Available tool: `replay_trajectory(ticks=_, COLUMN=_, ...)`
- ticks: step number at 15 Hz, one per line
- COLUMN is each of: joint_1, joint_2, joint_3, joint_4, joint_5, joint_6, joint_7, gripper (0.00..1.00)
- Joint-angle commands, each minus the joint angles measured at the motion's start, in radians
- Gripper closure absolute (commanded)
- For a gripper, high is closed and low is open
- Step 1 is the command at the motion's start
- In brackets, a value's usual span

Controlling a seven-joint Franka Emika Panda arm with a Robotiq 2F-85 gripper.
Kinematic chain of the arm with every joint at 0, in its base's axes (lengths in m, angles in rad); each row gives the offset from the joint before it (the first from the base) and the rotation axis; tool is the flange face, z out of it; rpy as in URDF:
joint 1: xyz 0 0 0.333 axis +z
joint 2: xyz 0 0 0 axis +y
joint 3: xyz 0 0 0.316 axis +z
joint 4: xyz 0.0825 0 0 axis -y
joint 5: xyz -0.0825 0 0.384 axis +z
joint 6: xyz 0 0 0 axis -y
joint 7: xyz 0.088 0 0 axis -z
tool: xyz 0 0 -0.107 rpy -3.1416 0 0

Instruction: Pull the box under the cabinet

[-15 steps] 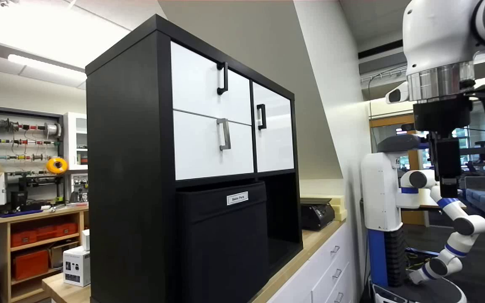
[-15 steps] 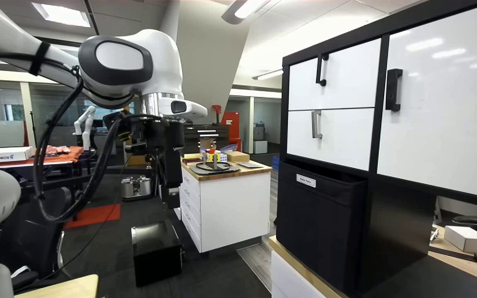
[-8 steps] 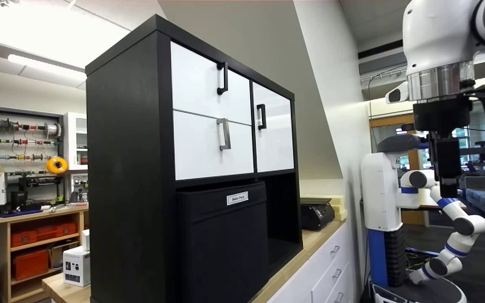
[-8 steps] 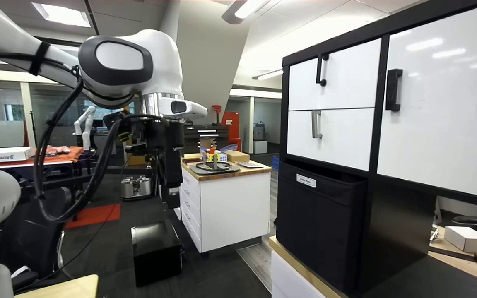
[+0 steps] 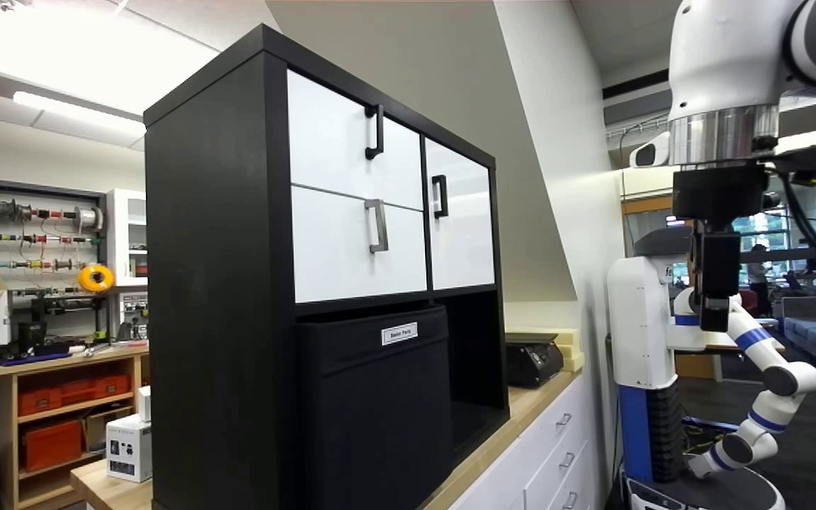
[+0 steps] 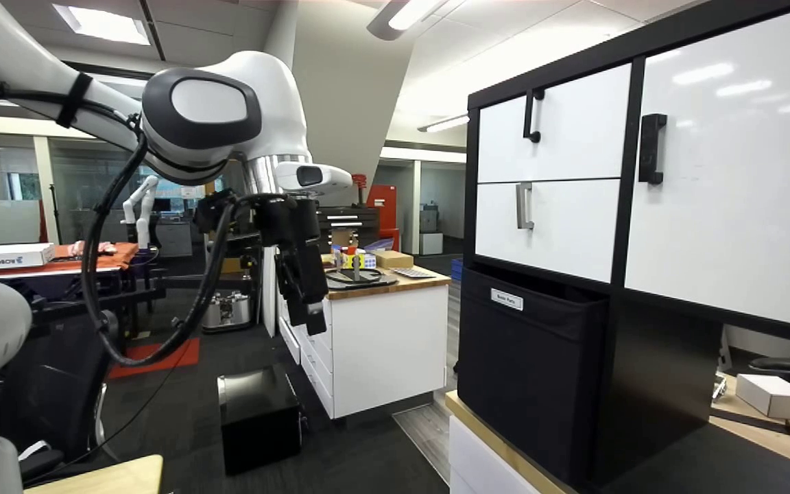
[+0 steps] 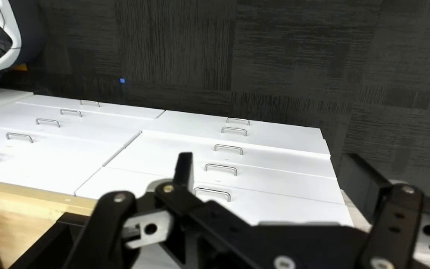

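The box is a large black bin with a small pale label, seen in both exterior views. It stands in the lower compartment of the black cabinet, below the white drawer fronts. The cabinet also shows in an exterior view. My gripper points down in the air, in front of the cabinet and well apart from the box. It tilts slightly in an exterior view. In the wrist view the gripper has its fingers wide apart with nothing between them. A black edge shows at lower left there; I cannot tell what it belongs to.
The cabinet stands on a wooden counter over white drawers with metal handles. A black device sits on the counter. A white drawer unit and a black case stand behind the arm. A white robot stands near the wall.
My gripper has moved a little toward the cabinet and its tips have tilted toward the cabinet side. It was still between the two earlier moments. The box and cabinet have not moved.
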Motion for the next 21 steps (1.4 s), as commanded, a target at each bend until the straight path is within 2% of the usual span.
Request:
replay_trajectory(ticks=1, joint_1=0.015, joint_2=0.103, joint_3=-0.007, joint_4=0.047, joint_5=-0.017, joint_6=0.093, joint_7=-0.023, gripper=0.0)
replay_trajectory(ticks=8, joint_1=0.015, joint_2=0.314, joint_3=-0.005, joint_4=0.175, joint_5=-0.071, joint_6=0.216, joint_7=-0.097, gripper=0.0)
replay_trajectory(ticks=13, joint_1=0.033, joint_2=0.453, joint_3=-0.009, joint_4=0.3, joint_5=-0.15, joint_6=0.321, joint_7=-0.208, gripper=0.0)
replay_trajectory(ticks=21, joint_1=0.049, joint_2=0.686, joint_3=-0.022, joint_4=0.482, joint_5=-0.19, joint_6=0.524, joint_7=-0.388, gripper=0.0)
